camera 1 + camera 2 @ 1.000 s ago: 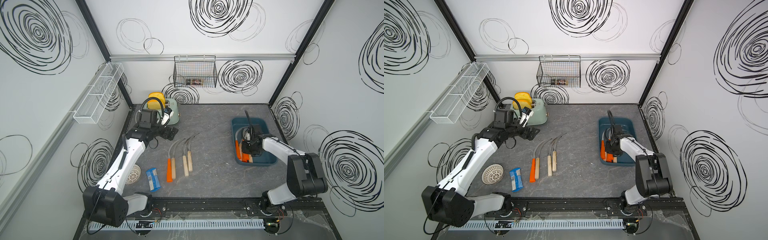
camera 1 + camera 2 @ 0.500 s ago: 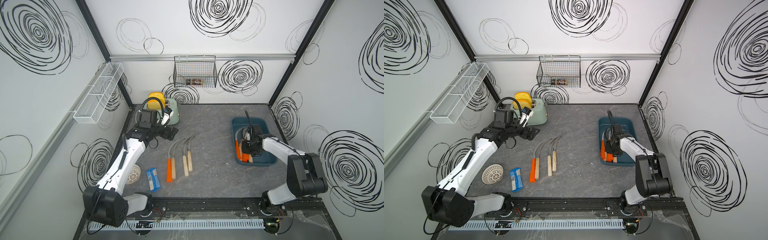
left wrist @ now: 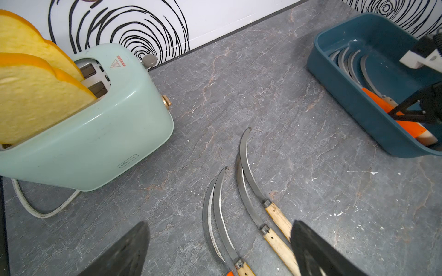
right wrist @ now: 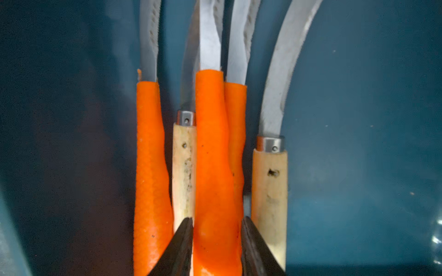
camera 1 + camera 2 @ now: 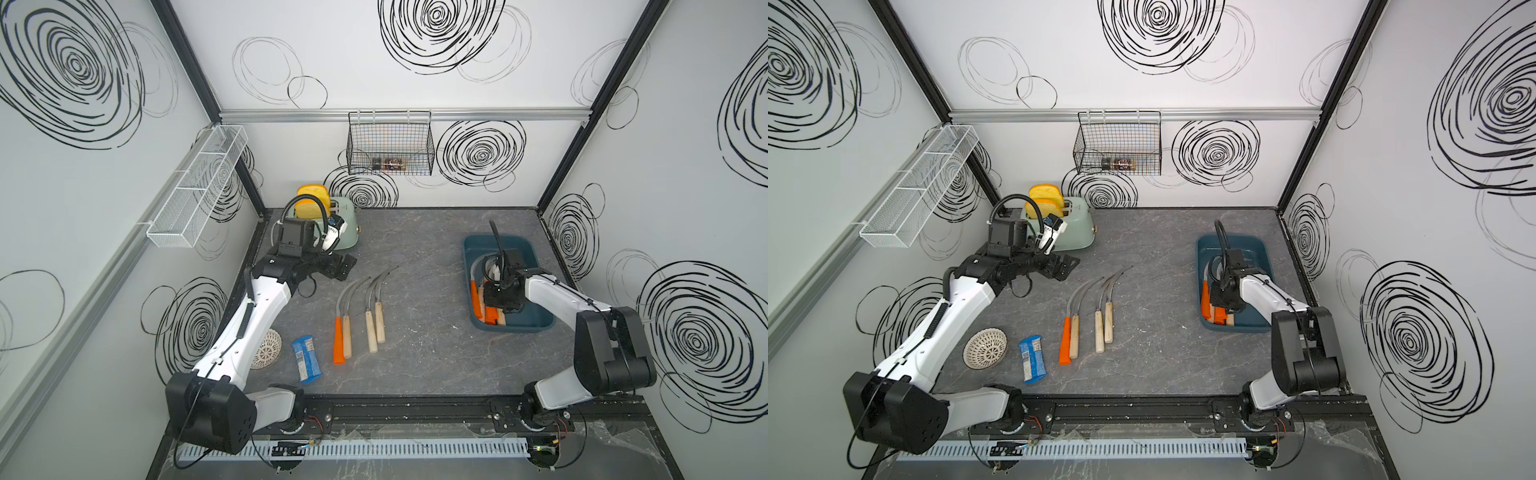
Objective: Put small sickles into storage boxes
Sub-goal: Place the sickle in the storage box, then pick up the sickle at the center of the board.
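In the right wrist view the right gripper (image 4: pixel 217 221) stands low inside the teal tub (image 4: pixel 358 119). Its two fingers lie close on both sides of the handle of an orange-handled sickle (image 4: pixel 210 143). We cannot tell whether they press this handle or only stand beside it, because no clear gap shows. This sickle rests among four others, and all the handles lie parallel.

In both top views the tub (image 5: pixel 519 327) sits at the 3 o'clock side of the table (image 5: pixel 424 365). The handles in it point to 6 o'clock and the blades to 12.

Four sickles (image 5: pixel 370 336) are not yet stored. They lie left of the table's middle, also with handles to 6 o'clock, and their blades curve toward 12 and 1 o'clock.

The left gripper (image 5: pixel 340 268) hovers just beside the toaster (image 5: pixel 347 232), near the blade tips, with its fingers spread wide and holding nothing. From it the handles lie at about 5 o'clock. From the right gripper they lie at 9 o'clock, well apart.

We judge that the left arm is nearer for the next pick. It should take a handle across its long axis, away from the blade.
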{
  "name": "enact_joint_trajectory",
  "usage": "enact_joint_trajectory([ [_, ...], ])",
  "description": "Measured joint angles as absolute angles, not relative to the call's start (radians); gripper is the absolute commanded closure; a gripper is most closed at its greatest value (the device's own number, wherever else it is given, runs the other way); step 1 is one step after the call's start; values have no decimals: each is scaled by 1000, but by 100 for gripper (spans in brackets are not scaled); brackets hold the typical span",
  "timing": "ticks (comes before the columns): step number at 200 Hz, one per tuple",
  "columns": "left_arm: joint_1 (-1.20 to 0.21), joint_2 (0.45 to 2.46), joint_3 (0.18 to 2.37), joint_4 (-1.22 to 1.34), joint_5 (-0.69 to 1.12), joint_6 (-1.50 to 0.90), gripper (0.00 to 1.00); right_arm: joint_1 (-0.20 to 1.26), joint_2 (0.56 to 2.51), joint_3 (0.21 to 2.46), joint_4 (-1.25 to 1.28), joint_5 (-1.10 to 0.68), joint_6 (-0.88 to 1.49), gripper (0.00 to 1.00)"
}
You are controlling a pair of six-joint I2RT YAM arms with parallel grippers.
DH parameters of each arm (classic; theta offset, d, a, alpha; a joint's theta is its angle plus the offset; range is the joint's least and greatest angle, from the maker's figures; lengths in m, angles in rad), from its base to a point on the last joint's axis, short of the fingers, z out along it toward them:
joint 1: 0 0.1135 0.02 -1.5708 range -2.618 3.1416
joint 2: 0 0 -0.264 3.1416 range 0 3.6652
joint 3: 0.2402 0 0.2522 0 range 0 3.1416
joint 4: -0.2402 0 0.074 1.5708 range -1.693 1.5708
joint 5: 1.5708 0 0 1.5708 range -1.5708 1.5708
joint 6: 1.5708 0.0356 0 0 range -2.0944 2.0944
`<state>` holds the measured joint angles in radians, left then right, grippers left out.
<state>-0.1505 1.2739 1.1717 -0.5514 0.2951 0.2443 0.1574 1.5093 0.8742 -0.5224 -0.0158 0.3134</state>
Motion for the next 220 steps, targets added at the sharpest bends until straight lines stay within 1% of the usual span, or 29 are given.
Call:
enact_joint_trajectory([
  [70,-150,1274,1193,-562,285,244,4,157,1430,888,-530,-11,315,61],
  [109,-150,1274,1211,-571,270,244,4,157,1326,921,-537,-11,313,62],
  [141,-151,1274,1211,-581,247,244,4,168,1234,929,-526,-61,302,61],
  [171,-151,1272,1208,-585,221,244,4,239,1195,929,-512,-97,301,60],
  [220,-151,1234,1148,-588,187,244,4,426,1197,929,-488,-107,318,61],
])
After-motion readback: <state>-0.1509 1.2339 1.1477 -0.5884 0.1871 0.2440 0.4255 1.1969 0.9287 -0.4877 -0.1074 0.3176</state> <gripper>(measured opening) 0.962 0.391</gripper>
